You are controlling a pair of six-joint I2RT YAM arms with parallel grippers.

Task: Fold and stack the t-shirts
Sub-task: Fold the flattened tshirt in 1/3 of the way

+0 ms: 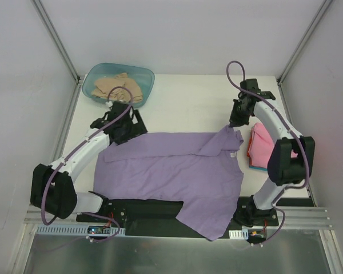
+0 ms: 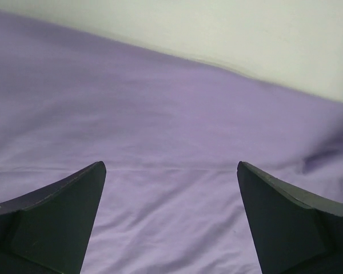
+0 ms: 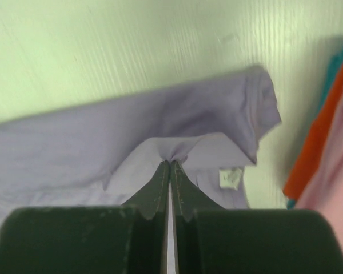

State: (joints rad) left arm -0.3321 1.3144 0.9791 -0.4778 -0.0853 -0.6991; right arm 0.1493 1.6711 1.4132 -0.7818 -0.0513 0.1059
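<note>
Tool-wise, my right tool [image 3: 169, 165] is clamped on a pinch of the lavender t-shirt [image 1: 171, 171] at its far right corner, near the sleeve. My left tool [image 2: 170, 171] has its fingers apart, holding nothing, low over the shirt's far left edge. The shirt lies spread across the tabletop [image 1: 188, 103], its near sleeve draping off the edge. I judge this the first fold; next the left must move right along the shirt, its far side already folded over, toward the right tool. The pink t-shirt [image 1: 258, 145] sits folded at right; the tan t-shirt [image 1: 119, 87] waits in the teal tub [image 1: 146, 74].
</note>
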